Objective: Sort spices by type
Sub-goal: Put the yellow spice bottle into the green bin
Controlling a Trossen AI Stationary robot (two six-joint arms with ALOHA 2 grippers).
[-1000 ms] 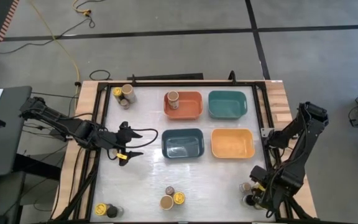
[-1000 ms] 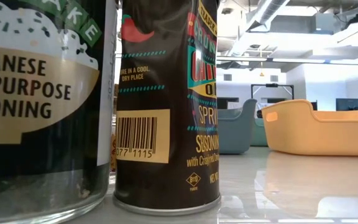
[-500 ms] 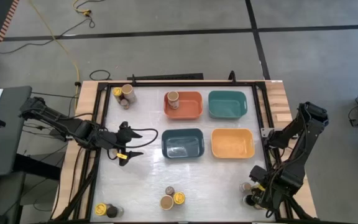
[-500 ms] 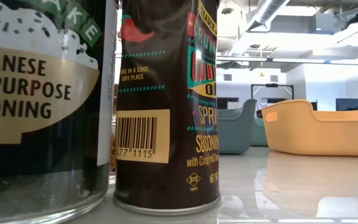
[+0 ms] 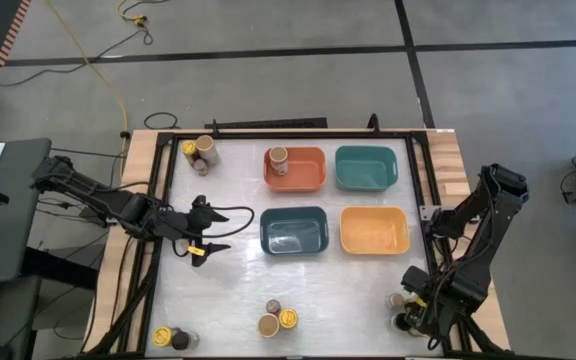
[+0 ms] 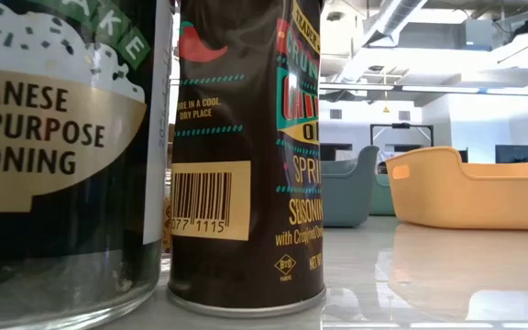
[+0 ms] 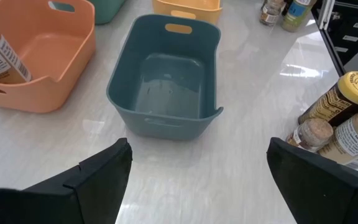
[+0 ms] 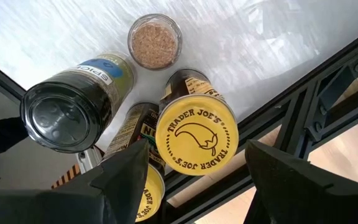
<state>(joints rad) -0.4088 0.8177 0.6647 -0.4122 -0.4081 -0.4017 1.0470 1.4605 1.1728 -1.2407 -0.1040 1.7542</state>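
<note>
- Spices stand in clusters on the desk (image 5: pixel 228 285): near the left front corner (image 5: pixel 171 338), at the back left (image 5: pixel 198 152), at the front middle (image 5: pixel 278 319), and at the right front corner (image 5: pixel 402 308).
- Left gripper (image 5: pixel 206 232) hovers at the desk's left, jaws spread and empty, facing the blue bin (image 7: pixel 166 81).
- One tan-lidded jar (image 5: pixel 278 157) sits in the orange bin (image 5: pixel 308 180).
- Right gripper (image 8: pixel 194 171) hangs above the right front cluster, jaws released around a yellow-lidded jar (image 8: pixel 194 137), not touching it.
</note>
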